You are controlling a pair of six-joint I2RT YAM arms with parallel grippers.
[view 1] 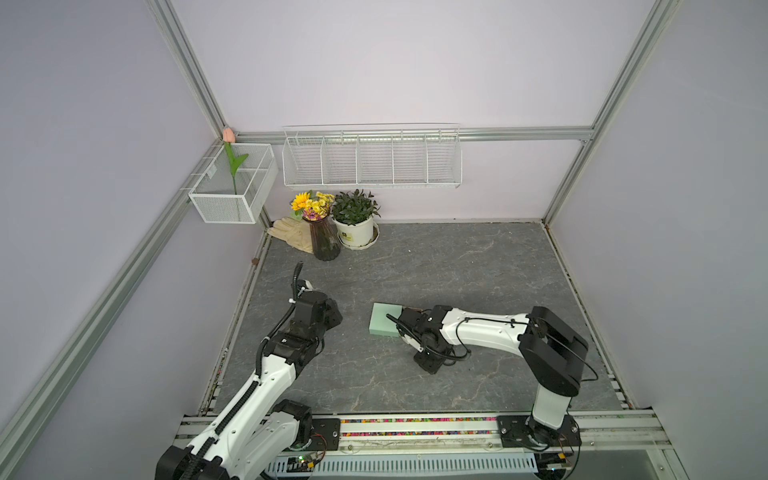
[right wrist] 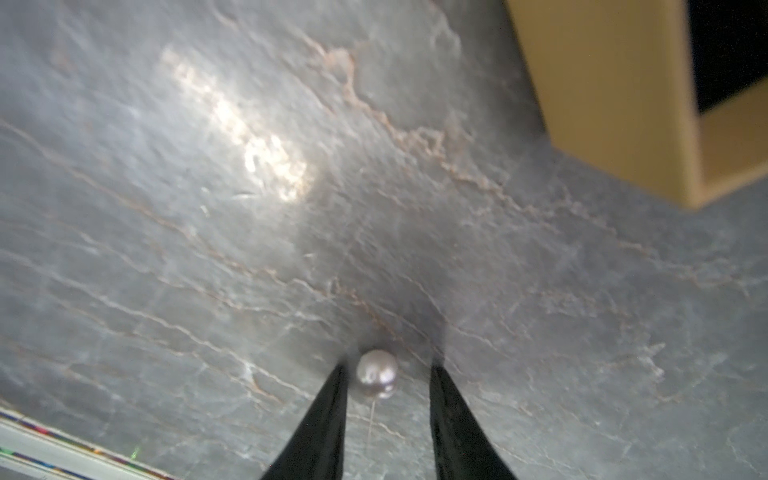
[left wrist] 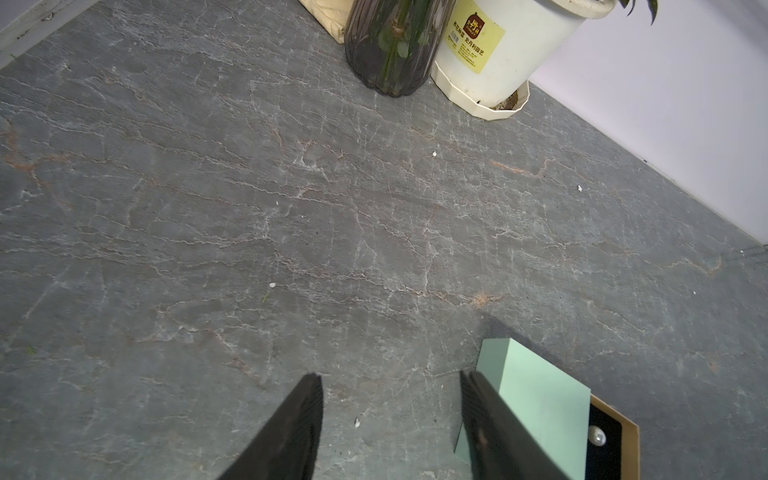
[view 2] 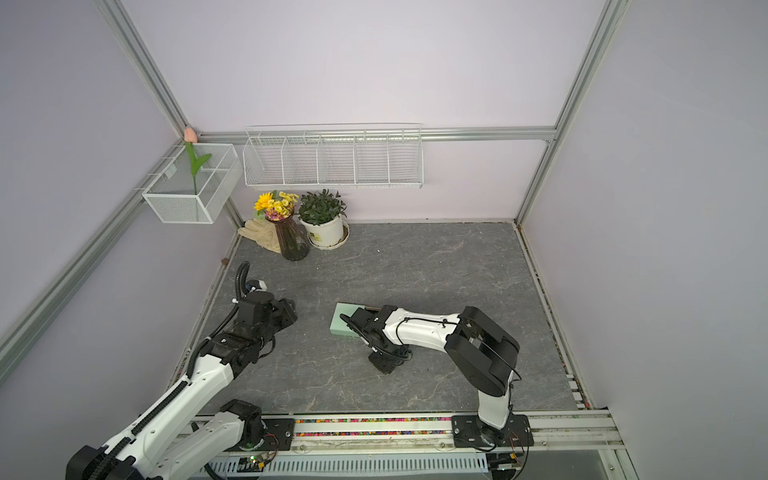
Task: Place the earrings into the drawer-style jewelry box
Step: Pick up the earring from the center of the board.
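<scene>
While the right gripper (right wrist: 389,368) straddles, jaws apart, the loose whitish pearl stud earring (right wrist: 377,373) on the grey stone-look table (right wrist: 208,270), just off a corner of the mint-green and tan drawer-style jewelry box (left wrist: 540,399), an off-centre squeeze could flick it away; left gripper (left wrist: 390,376) spread, empty.

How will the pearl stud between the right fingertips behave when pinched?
The earring looks round and glossy, so it may roll or squirt from the fingers. Small beside them, it is probably very light.
</scene>
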